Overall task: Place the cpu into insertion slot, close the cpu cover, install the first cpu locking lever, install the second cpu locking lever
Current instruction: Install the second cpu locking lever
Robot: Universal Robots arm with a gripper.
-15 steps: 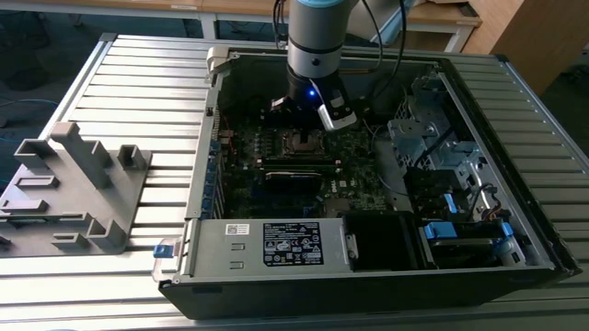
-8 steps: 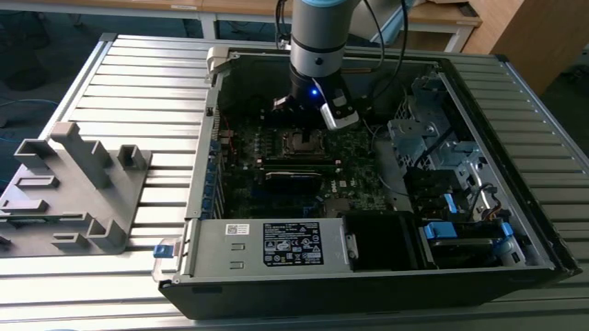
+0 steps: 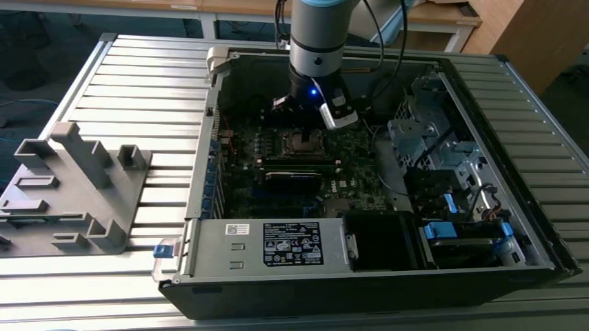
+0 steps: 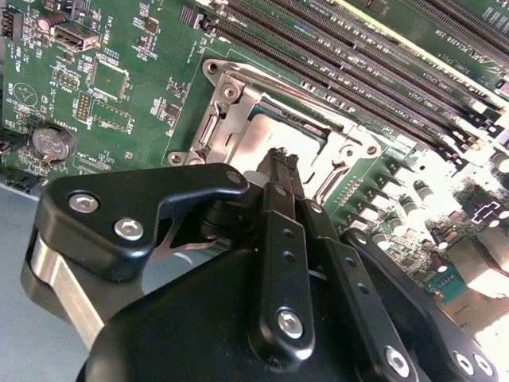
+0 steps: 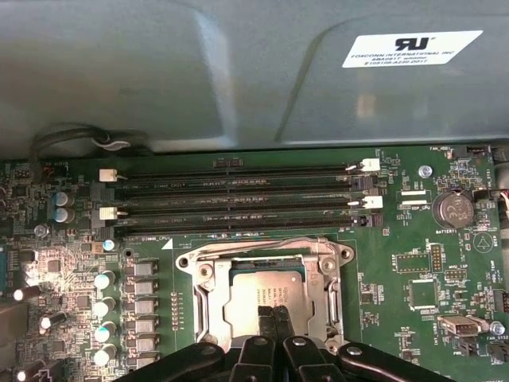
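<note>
- Slatted grey metal makes up the table [image 3: 138,83], and on it we see an open computer case [image 3: 515,227] lying on its side, with a grey plastic fixture [image 3: 74,193] well apart toward the exterior view's left.
- Nearest to us in both wrist views is the gripper [image 5: 274,312], its two black fingers [image 4: 280,171] pressed together with no gap and nothing between them.
- We see the closed fingertips just above the cpu [image 5: 262,298], at its near edge; whether they touch it we cannot tell.
- We find the cpu lying flat in the insertion slot [image 5: 208,306], its dull grey top showing through the cut-out of the cpu cover [image 5: 314,290].
- We see the cover down flat over the socket, framing the chip on all sides.
- Just beyond the socket run the long black memory slots [image 5: 238,199], side by side, with white latches at their ends.
- Off to one side on the green board [image 5: 398,239] sits a round coin battery [image 5: 452,208].
- Farther back in the first wrist view stands the grey case wall [image 5: 238,72], bearing a white label [image 5: 412,48].
- From the exterior view we see the arm [image 3: 318,41] coming down into the case over the socket, a blue light glowing at its wrist.
- Behind the table stand wooden desks [image 3: 442,17].
</note>
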